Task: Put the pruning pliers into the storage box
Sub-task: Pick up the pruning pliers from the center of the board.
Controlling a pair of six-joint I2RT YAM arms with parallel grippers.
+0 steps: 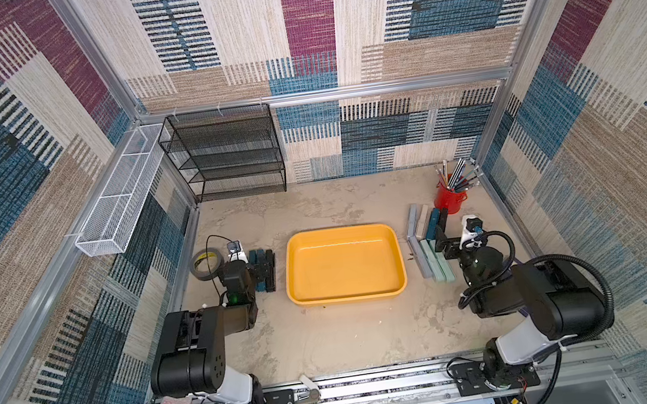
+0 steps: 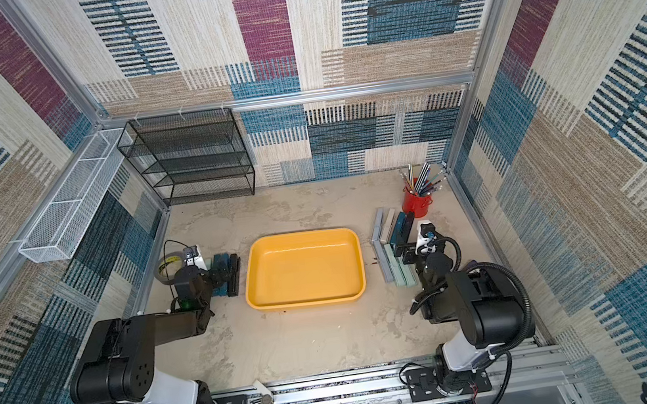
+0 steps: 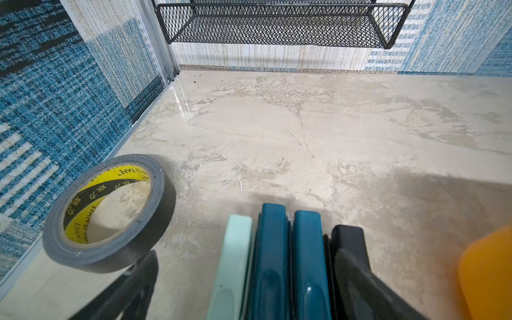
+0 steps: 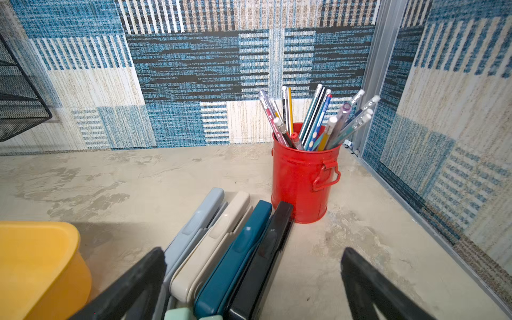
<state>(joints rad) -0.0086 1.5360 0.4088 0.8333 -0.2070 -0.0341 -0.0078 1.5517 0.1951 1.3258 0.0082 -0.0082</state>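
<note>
The empty yellow storage box point(image 1: 344, 269) point(image 2: 304, 271) lies mid-table. Left of it lies a row of pruning pliers point(image 1: 264, 270); the left wrist view shows a pale green one point(image 3: 235, 263), two teal ones point(image 3: 271, 249) and a black one point(image 3: 347, 238). My left gripper point(image 3: 246, 257) hangs open over them, its fingers astride the row. Right of the box lie more pliers point(image 1: 428, 241), seen in the right wrist view as grey point(image 4: 199, 227), cream point(image 4: 221, 235), teal point(image 4: 238, 255) and black point(image 4: 266, 249). My right gripper point(image 4: 253, 255) is open above these, holding nothing.
A black tape roll point(image 1: 206, 264) point(image 3: 108, 213) lies left of the left pliers, near the side wall. A red can of pens point(image 1: 450, 197) point(image 4: 302, 177) stands just behind the right pliers. A black mesh rack point(image 1: 225, 152) and a white wire basket point(image 1: 122, 197) hang at the back left.
</note>
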